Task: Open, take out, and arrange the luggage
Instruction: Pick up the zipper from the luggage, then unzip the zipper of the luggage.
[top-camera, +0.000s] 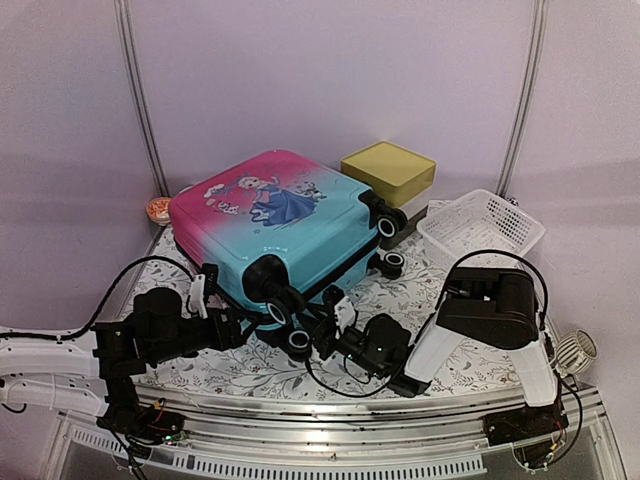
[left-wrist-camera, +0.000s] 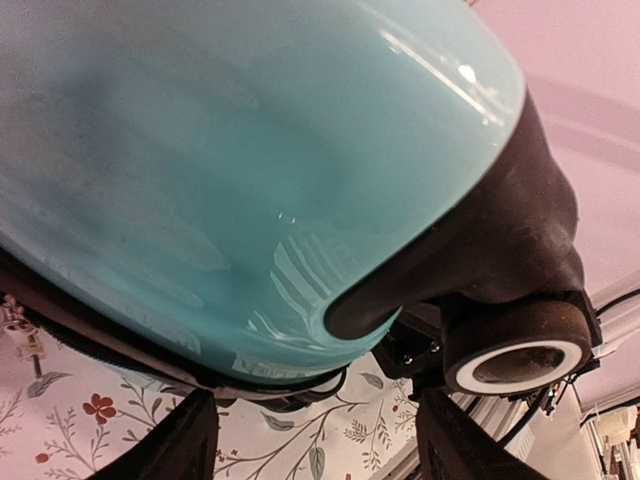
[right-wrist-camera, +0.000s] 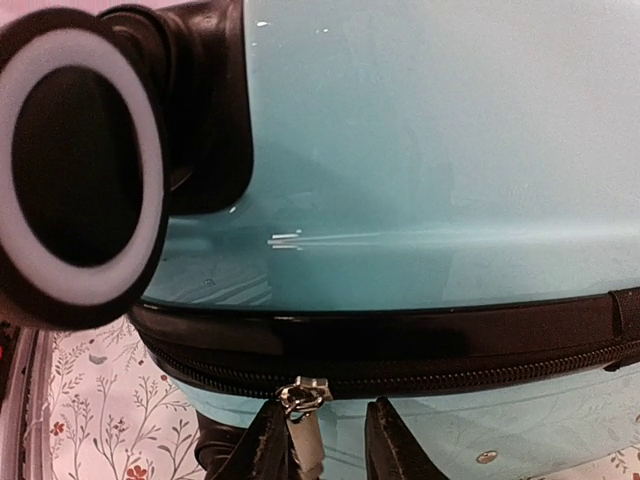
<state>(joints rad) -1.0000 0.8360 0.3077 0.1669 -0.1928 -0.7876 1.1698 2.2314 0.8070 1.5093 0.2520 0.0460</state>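
Luggage: the luggage (top-camera: 270, 225) lies flat in the middle of the floral tablecloth (top-camera: 450, 355). Its pink end is at the back left. Its turquoise wheel end faces the near right, towards the arms.
Print: a cartoon girl in a blue dress on the top shell, with small figures beside her. Any lettering is too small to read.
Closure: and look, the black zipper band (right-wrist-camera: 420, 375) runs closed along the side, so the inside is hidden. The silver zipper pull (right-wrist-camera: 305, 398) hangs from it.
Right gripper: the right gripper (right-wrist-camera: 328, 410) is right at that pull, fingers narrowly parted on either side of it. The pull lies against one finger, and a sliver of turquoise shows before the other, so it is not pinched.
Left gripper: the left gripper (left-wrist-camera: 315, 405) is partly open and empty, at the near left corner under the shell's curve. Tablecloth shows between its fingers.
Box: the yellow-topped box (top-camera: 388, 170) sits behind the wheel end, its top on and its contents unseen.
Basket: the white mesh basket (top-camera: 482, 228) stands to the right, near the far wheels, its mesh floor in plain sight.
Back left: a small orange round thing (top-camera: 157, 209) sits beside the pink end. I cannot tell what it is.
Top view only: the print, the box and the basket.
Right wrist only: the pull and the zipper teeth, next to one wheel.
Both wrist views: a white-ringed wheel (left-wrist-camera: 515, 362) close up beside the turquoise shell.
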